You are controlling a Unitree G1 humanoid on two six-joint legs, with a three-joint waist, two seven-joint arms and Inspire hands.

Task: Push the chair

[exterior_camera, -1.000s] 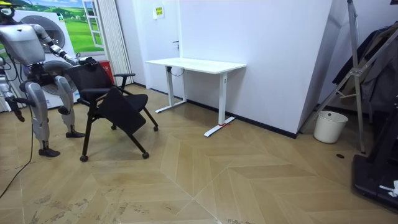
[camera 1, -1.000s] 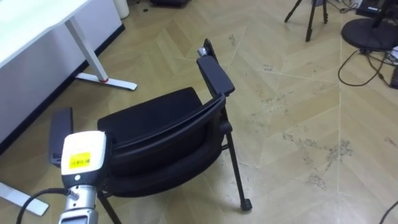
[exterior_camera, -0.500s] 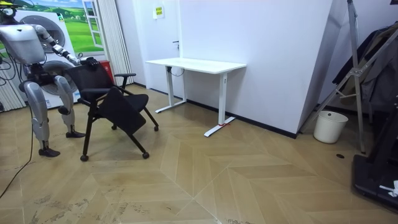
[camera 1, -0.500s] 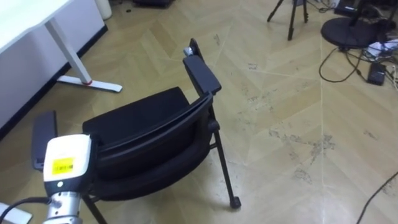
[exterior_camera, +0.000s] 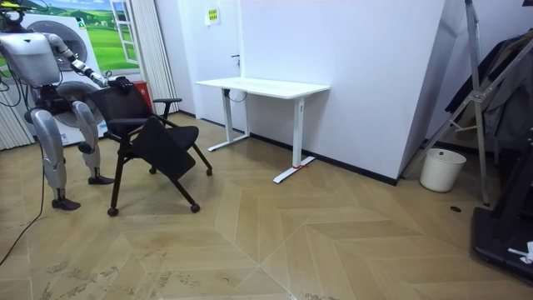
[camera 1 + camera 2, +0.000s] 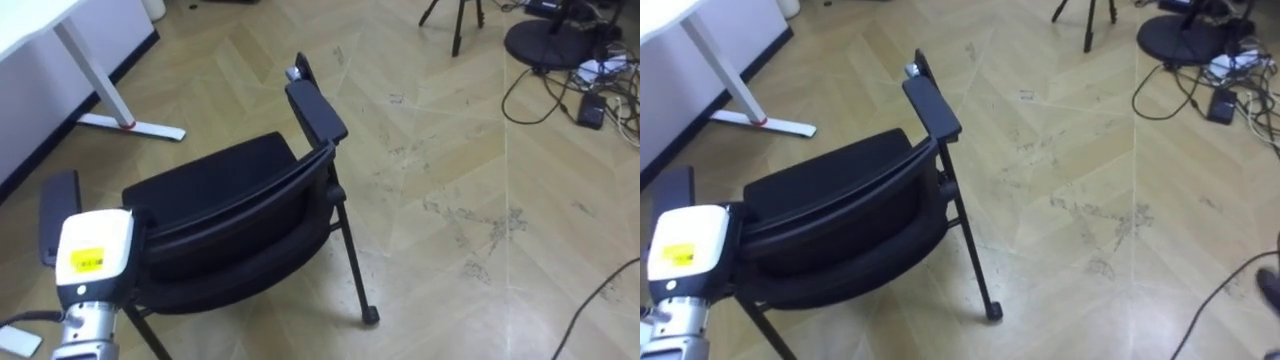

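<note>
A black chair (image 6: 225,215) with armrests stands on the wooden floor just in front of me, its backrest towards me and its seat facing the white desk. My left hand (image 6: 93,255) comes in from the lower left; its white back with a yellow label rests at the backrest's left end, and its fingers are hidden behind the chair. In the room view I stand at the room view's left behind the chair (image 5: 154,137), one arm stretched out so that the left hand (image 5: 119,82) is at the top of its backrest.
A white desk (image 5: 262,85) stands ahead of the chair against the wall, its foot (image 6: 130,126) close to the chair's left side. A tripod and a round stand base (image 6: 560,40) with cables lie far right. A white bin (image 5: 441,169) stands by the wall.
The eye view has shifted, so the camera moved. In the room view the chair stands where it did; an arm at the left edge has gone out of the picture.
</note>
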